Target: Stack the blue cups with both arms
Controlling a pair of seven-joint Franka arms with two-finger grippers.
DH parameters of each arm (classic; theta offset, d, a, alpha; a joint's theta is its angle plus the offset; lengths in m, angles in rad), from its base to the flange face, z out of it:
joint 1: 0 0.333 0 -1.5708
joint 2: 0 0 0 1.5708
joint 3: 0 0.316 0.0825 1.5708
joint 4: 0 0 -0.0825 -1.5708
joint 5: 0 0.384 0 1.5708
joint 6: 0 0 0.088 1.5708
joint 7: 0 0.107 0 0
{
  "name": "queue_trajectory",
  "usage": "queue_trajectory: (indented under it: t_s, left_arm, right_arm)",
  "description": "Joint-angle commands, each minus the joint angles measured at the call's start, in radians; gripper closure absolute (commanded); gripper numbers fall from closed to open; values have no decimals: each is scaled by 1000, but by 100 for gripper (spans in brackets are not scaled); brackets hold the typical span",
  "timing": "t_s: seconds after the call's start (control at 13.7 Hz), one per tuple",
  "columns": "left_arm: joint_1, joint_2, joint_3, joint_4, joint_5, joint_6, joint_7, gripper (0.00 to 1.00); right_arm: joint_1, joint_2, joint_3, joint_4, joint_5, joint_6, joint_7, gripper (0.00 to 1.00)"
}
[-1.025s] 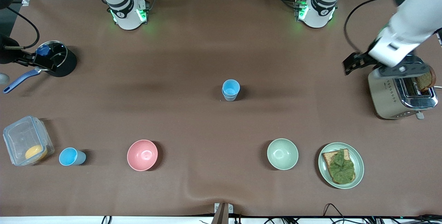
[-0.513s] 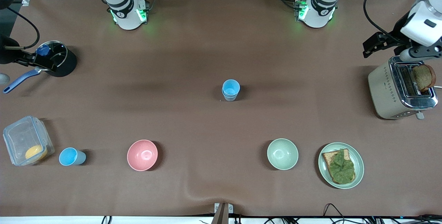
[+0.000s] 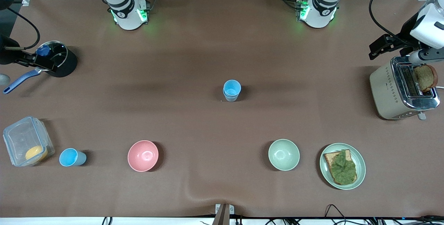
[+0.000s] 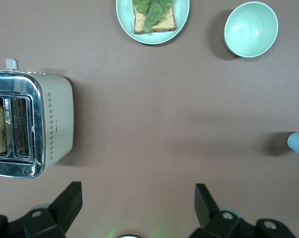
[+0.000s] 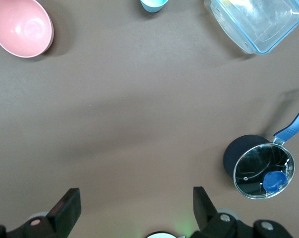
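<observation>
Stacked blue cups (image 3: 231, 90) stand alone mid-table — bowls, toaster (image 3: 404, 91), pot (image 3: 59, 63) all well apart.

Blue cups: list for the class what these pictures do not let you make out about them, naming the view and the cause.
- Front view: how many cups make up the middle stack of blue cups; the top cup hides those nested below.
- Left wrist view: most of that stack, cut off by the picture's edge.
- Right wrist view: most of the lone blue cup, cut off by the edge.

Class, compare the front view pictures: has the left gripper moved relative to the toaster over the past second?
Yes. The left gripper has pulled away from over the toaster, shifting toward the robots' bases and the table's edge at the left arm's end.
</observation>
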Motion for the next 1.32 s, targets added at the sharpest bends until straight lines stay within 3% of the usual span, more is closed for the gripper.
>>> queue_trajectory:
  t_s: [0.0, 1.25]
  left_arm:
    - [21, 15, -1, 31, -9, -25, 14, 0]
    - [34, 31, -9, 34, -18, -25, 13, 0]
  right_arm:
    - [-22, 9, 15, 20, -17, -15, -9, 0]
    - [-22, 10, 15, 20, -17, -15, -10, 0]
